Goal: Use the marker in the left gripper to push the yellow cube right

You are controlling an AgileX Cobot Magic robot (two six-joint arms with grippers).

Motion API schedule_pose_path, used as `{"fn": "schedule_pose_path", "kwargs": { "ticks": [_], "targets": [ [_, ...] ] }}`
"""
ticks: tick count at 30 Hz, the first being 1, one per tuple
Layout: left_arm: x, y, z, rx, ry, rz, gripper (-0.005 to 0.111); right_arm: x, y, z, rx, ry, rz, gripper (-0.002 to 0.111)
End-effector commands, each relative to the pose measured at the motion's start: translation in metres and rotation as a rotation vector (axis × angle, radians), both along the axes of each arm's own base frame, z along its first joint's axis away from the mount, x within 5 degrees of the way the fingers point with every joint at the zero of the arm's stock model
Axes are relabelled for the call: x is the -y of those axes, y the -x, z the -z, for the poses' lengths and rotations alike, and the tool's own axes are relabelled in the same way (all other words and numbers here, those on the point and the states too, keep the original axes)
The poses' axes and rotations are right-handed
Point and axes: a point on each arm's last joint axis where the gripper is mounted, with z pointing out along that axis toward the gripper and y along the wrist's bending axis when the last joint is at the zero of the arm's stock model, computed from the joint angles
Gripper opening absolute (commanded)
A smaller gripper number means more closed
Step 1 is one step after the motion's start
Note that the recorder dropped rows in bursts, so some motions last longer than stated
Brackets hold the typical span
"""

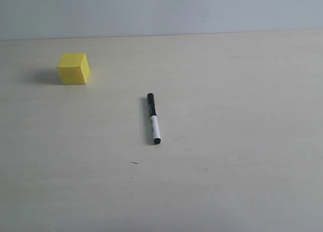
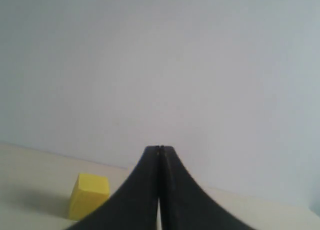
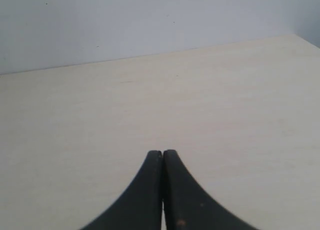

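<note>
The yellow cube [image 1: 73,68] sits far left on the pale table [image 1: 242,141], well apart from the marker [image 1: 153,119], which lies flat near the middle, gripped by nothing. The left gripper [image 2: 160,149] has its jaws pressed together empty, as does the right gripper [image 3: 162,152], so the sound move is to part the left jaws, clamp the marker's barrel squarely so it cannot swivel, then set its tip low against the cube's left face. Only the exterior view shows the marker, though neither arm; the left wrist view shows the cube beyond its gripper, too blurred to judge how near.
</note>
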Motion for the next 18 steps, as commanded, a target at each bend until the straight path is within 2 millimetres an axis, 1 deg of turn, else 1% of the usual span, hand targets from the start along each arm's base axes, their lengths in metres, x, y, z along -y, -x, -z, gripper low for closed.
{"fn": "schedule_pose_path", "kwargs": {
  "ticks": [1, 6, 8, 9, 14, 18],
  "targets": [
    [0.003, 0.003, -0.008, 0.092, 0.021, 0.038, 0.000, 0.000, 0.000, 0.001, 0.005, 0.003, 0.004, 0.000],
    [0.003, 0.004, -0.011, 0.117, 0.065, 0.057, 0.000, 0.000, 0.000, 0.001, 0.005, 0.003, 0.004, 0.000],
    [0.004, 0.006, -0.016, 0.167, 0.071, 0.075, 0.000, 0.000, 0.000, 0.001, 0.005, 0.003, 0.004, 0.000],
    [0.005, 0.008, -0.020, 0.198, 0.070, 0.081, 0.000, 0.000, 0.000, 0.001, 0.005, 0.003, 0.004, 0.000],
    [0.004, 0.021, -0.057, 0.383, 0.032, 0.082, 0.000, 0.000, 0.000, 0.001, 0.005, 0.003, 0.004, 0.000],
    [0.002, 0.025, -0.083, 0.441, 0.010, 0.056, 0.000, 0.000, 0.000, 0.001, 0.005, 0.003, 0.004, 0.000]
  ]
}}
